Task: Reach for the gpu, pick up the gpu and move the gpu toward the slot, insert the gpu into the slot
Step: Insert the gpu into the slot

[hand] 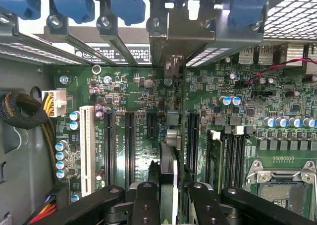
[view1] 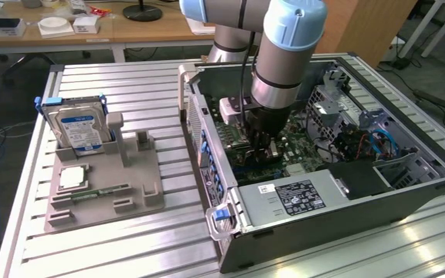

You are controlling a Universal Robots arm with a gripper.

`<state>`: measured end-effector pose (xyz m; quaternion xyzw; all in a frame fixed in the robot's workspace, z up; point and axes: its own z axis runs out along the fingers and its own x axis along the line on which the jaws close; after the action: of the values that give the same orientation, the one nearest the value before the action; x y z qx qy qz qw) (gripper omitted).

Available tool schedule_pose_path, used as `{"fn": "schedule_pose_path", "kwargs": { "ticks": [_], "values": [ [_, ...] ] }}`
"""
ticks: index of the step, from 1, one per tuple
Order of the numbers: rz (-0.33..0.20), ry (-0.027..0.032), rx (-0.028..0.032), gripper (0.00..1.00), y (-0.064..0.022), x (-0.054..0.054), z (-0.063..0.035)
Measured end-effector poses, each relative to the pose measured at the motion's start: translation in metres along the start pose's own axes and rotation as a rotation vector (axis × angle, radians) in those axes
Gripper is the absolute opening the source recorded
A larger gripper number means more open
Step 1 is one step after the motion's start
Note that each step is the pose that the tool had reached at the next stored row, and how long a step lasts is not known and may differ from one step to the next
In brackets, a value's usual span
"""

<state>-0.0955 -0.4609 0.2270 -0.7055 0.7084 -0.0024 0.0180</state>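
My gripper is down inside the open computer case, right above the green motherboard. Its two black fingers are shut on the gpu, which I see edge-on as a thin card running from between them toward the silver end bracket at the case's rear wall. The card stands upright between two long black slots, and the slot beneath it is hidden by the card. In the exterior view the gripper reaches straight down over the board, hiding most of the card.
On the exterior view's left, a grey holder tray carries a hard drive and a memory stick. In the case are a power supply, blue cables, memory slots, a processor socket and a cable bundle.
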Motion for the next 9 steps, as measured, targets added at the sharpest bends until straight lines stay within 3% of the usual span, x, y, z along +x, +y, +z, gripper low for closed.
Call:
{"fn": "schedule_pose_path", "kwargs": {
  "ticks": [9],
  "values": [
    [0.000, -0.0003, -0.0010, 0.27, 0.0002, 0.0000, 0.0029]
  ]
}}
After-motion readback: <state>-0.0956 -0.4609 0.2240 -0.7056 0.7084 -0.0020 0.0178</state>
